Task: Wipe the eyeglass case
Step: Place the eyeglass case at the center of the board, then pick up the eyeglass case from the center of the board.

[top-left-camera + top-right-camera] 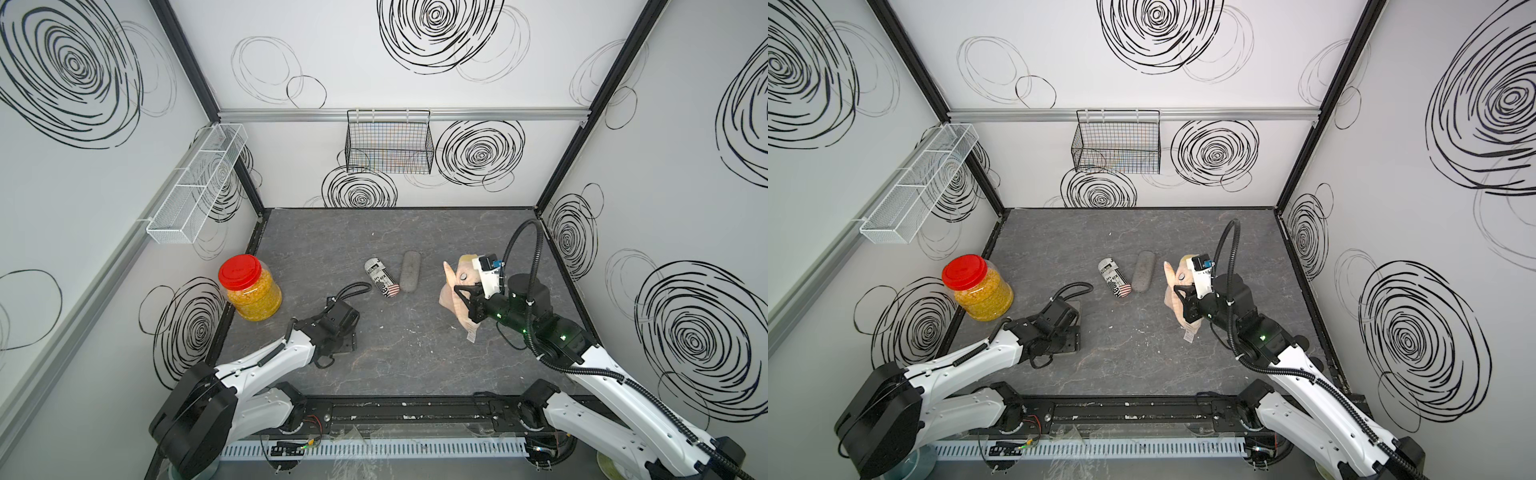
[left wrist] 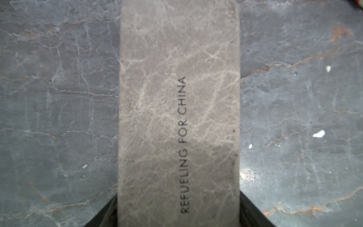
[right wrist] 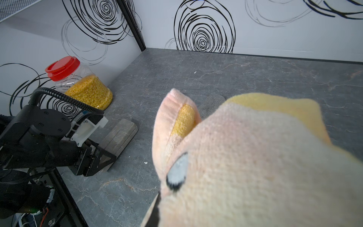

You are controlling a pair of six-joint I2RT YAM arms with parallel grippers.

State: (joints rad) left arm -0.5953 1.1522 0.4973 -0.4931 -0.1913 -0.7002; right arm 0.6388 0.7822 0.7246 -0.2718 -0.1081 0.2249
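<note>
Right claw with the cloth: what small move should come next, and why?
Probably carry the cloth across and down toward the marbled case. The right claw holds the cloth raised, well apart from that case, which lies flat at the left claw.

The far strip of the dark grey marbled tabletop [image 1: 374,232] is bare, as is the near middle. Mid-table, a black-and-white printed cylinder [image 1: 381,277], a grey felt oblong pouch [image 1: 410,272] and the peach plush cloth [image 1: 448,299] in the right gripper [image 1: 459,291] form a row with narrow gaps. A red-lidded clear plastic jar of yellow grains [image 1: 249,289] blocks the left edge.

White walls [image 1: 332,62] with black swirls enclose a grey marbled tabletop [image 1: 415,365].
</note>
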